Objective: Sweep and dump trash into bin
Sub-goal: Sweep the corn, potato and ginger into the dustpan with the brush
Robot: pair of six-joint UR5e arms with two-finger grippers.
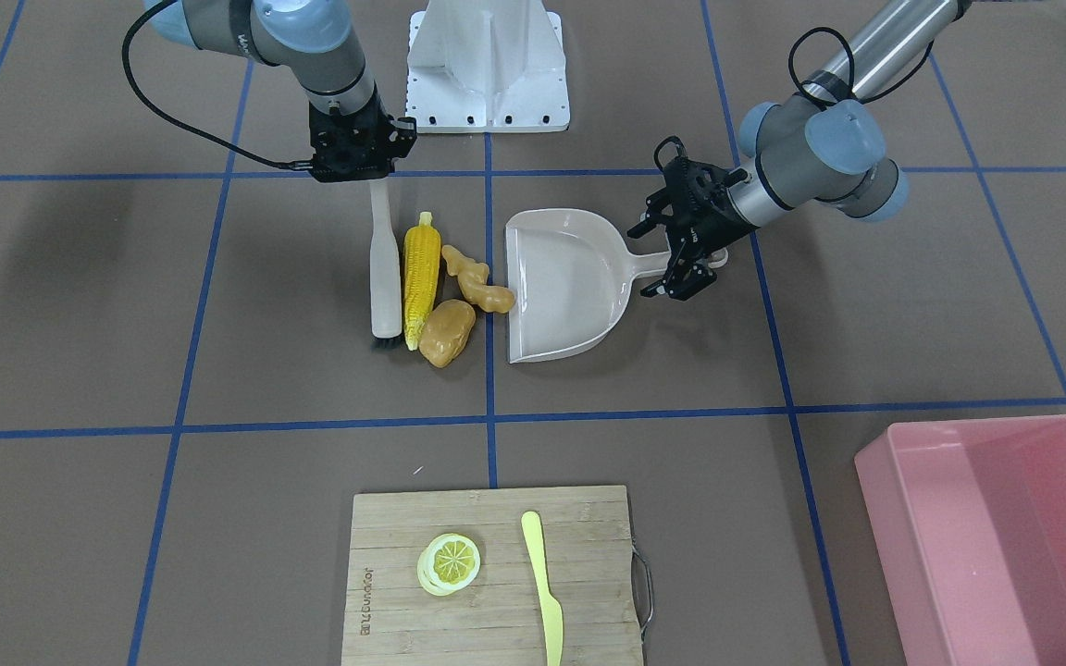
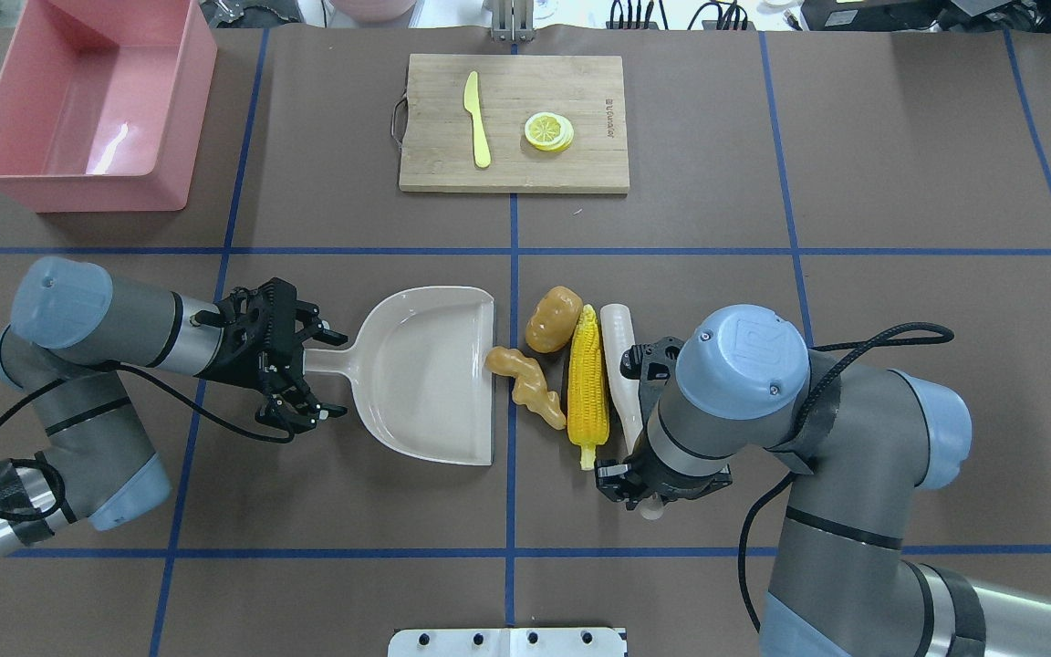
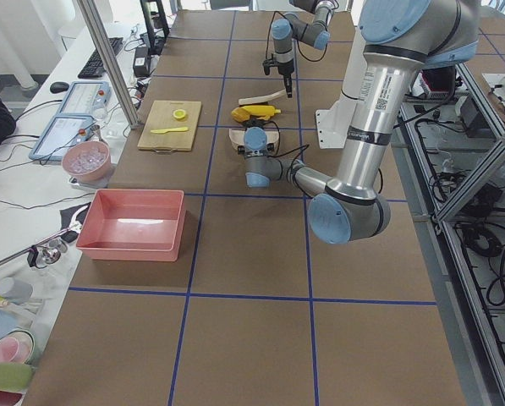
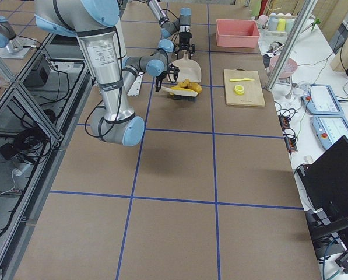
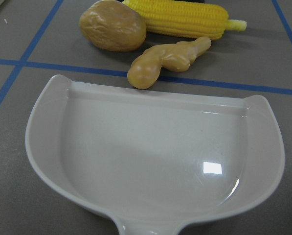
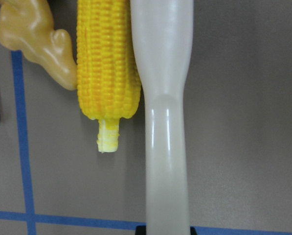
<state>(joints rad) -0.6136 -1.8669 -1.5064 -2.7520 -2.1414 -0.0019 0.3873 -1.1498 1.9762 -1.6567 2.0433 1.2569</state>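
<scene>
Brown table surface [image 2: 900,182] gridded in blue tape. At centre, side by side: beige dustpan [image 2: 425,383], mouth turned toward the trash; ginger root [image 2: 525,383] touching the pan's lip; potato [image 2: 553,319] just beside it; corn cob [image 2: 586,374] pressed lengthwise against a white brush [image 2: 619,365]. Left gripper [image 2: 329,374] at the dustpan's handle, fingers spread wide on either side, not clamped. Right gripper [image 1: 374,174] closed on the brush handle, bristles down on the surface. Well apart, toward the far corner on the robot's left, pink bin [image 2: 78,190]. Beyond the trash, wooden cutting board [image 2: 580,91] bearing lemon slice [image 2: 549,131] and pale yellow knife [image 2: 477,123].
</scene>
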